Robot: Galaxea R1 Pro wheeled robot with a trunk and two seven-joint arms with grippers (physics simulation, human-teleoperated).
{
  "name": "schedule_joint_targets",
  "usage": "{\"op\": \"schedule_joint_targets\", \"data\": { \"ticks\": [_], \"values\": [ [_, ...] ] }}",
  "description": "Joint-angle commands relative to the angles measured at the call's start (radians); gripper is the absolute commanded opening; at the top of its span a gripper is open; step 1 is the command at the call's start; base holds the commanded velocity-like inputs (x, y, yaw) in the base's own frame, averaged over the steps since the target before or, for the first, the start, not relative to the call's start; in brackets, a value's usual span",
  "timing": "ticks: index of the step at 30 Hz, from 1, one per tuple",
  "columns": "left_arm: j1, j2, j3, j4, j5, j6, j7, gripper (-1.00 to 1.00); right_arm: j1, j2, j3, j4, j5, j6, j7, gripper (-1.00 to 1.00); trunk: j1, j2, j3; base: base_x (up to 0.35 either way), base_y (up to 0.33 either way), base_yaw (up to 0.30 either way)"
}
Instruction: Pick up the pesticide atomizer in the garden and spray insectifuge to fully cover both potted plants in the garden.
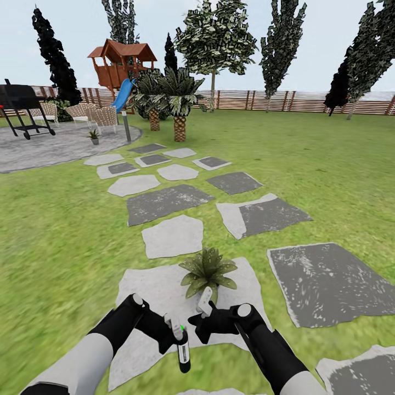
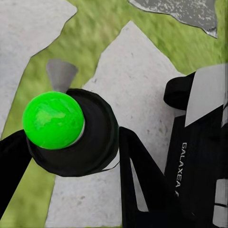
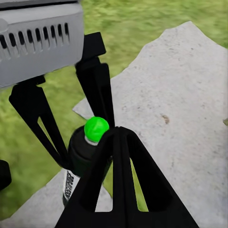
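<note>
The pesticide atomizer is hanging clamped in the left gripper, near a potted plant on a pale stepping stone. The right gripper is apparently closing on nothing. Pickup is done; spraying is pending, including the far potted plant.

Matt black plastic clads the left gripper around a glossy dark pesticide atomizer with a shiny green cap. Rough, speckled grey stepping stones break coarse lawn; a brown slatted wooden fence stands behind.
</note>
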Motion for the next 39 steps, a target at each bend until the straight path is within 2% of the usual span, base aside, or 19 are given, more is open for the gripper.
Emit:
{"op": "schedule_joint_targets", "data": {
  "ticks": [1,33,39],
  "values": [
    [0.0,0.0,0.0,-0.002,0.004,0.01,-0.005,-1.0,0.0,0.0,-0.001,-0.002,0.004,0.006,0.004,-1.0,0.0,0.0,-0.001,0.0,0.0,0.0],
    [-0.002,-0.015,0.002,-0.013,0.012,0.009,-0.008,-1.0,0.0,0.0,-0.001,0.0,0.004,0.006,0.004,-1.0,0.0,0.0,-0.001,0.0,0.0,0.0],
    [-0.001,-0.015,0.0,-0.024,0.042,0.009,-0.008,-1.0,0.0,0.0,-0.001,0.0,0.004,0.006,0.004,-1.0,0.0,0.0,-0.001,0.0,0.0,0.0]
  ]
}}
